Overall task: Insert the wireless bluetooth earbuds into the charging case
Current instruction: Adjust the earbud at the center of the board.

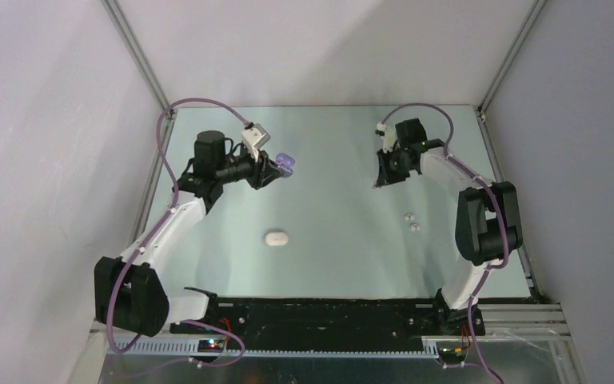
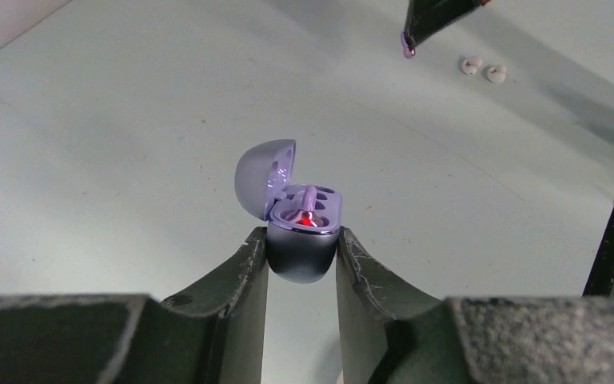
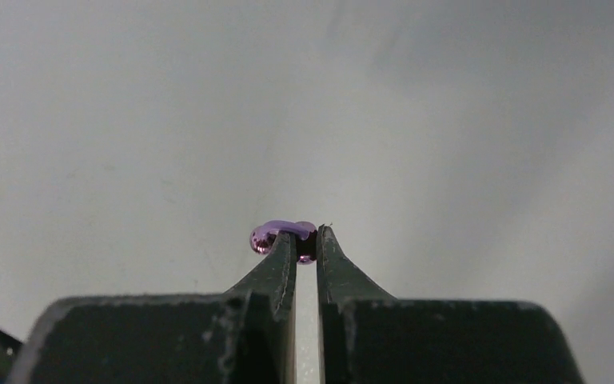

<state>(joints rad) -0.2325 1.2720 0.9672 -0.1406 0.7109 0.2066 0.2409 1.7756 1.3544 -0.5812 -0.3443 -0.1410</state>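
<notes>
Just at its tips, the right gripper [image 3: 307, 236] pinches a purple earbud [image 3: 265, 238]; the left gripper [image 2: 300, 240] clamps the open case [image 2: 302, 266].

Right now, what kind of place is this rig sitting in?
Looks like an enclosed lab cell, not a home: plain white panel walls on aluminium struts, a pale work table, and exposed purple cabling along the arms.

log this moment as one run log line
left pincer: shut on open purple case | right pincer: shut on purple earbud | white earbuds, white case: on table
</notes>
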